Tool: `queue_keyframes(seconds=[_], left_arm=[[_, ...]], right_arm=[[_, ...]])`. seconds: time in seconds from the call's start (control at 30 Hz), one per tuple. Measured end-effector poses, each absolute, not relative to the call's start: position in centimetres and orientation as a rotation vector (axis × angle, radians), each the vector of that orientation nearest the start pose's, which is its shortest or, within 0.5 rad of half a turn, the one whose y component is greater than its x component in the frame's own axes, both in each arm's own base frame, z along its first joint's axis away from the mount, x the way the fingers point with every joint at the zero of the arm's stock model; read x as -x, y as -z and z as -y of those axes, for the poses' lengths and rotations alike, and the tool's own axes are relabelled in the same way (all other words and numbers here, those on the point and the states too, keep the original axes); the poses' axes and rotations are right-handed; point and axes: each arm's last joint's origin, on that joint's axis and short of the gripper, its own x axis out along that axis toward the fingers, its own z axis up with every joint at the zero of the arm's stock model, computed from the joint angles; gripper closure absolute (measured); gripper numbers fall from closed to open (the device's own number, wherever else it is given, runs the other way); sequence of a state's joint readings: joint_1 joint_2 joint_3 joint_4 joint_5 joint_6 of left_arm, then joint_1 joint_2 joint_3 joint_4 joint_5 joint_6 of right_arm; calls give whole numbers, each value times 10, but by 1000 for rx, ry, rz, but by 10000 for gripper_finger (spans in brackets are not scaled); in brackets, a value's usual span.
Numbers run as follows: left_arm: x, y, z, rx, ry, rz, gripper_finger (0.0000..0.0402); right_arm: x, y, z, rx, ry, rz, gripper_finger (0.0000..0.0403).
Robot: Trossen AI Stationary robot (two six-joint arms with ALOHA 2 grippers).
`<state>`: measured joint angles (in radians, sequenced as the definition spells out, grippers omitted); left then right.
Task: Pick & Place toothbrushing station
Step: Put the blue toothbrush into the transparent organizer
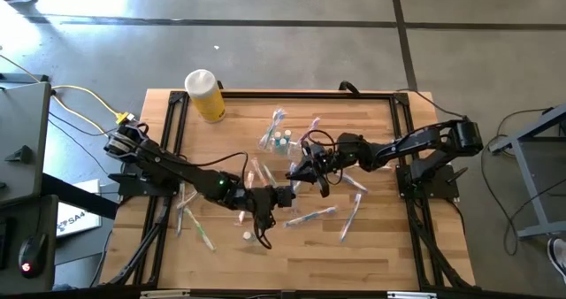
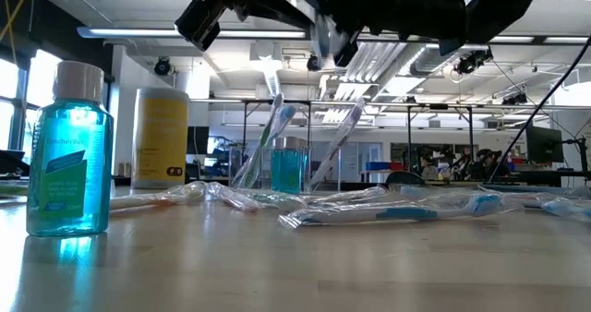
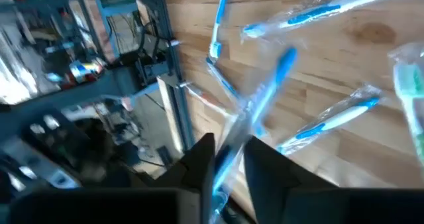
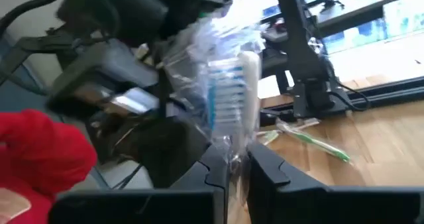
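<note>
Right pincer (image 4: 228, 168) is clamped on a wrapped brush (image 4: 232, 85) near the cup (image 1: 281, 141); left pincer (image 3: 228, 161) is opening beside that brush. We fear crinkly wrap slipping.

A robotics lab or workshop: a bare grey concrete floor (image 1: 292, 34) surrounds the light wooden butcher-block table (image 1: 380, 246), and beyond it rows of long ceiling strip lights (image 2: 406, 49) hang over black metal-framed workbenches (image 2: 434, 137) crowded with equipment
</note>
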<state>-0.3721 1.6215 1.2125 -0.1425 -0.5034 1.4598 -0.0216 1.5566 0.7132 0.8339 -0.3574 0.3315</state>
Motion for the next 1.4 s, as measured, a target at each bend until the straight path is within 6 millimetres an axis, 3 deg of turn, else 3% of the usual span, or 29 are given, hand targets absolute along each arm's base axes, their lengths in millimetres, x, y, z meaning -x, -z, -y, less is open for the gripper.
queue_keyframes(seconds=[0.23,0.37,0.57,0.7,0.8,1.03,1.17,1.4], left_arm=[[-341,-282,116,-1621,164,-542,233],[-336,-287,112,-1582,53,-616,198],[-309,-304,90,-1285,17,-698,184],[-288,-314,63,-997,115,-753,183],[-278,-314,38,-725,178,-818,183],[-277,-310,-4,-358,212,-869,183],[-281,-306,-18,-285,226,-872,183],[-288,-301,-27,-252,232,-855,183]], right_arm=[[-318,-217,-3,-289,-312,-116,393],[-312,-221,0,-225,-212,-152,393],[-299,-237,-4,-17,25,-156,393],[-295,-246,-9,191,182,-134,393],[-291,-247,-9,291,191,-53,393],[-280,-229,20,279,318,85,392],[-280,-211,36,229,366,61,392],[-293,-182,45,223,391,40,392]])
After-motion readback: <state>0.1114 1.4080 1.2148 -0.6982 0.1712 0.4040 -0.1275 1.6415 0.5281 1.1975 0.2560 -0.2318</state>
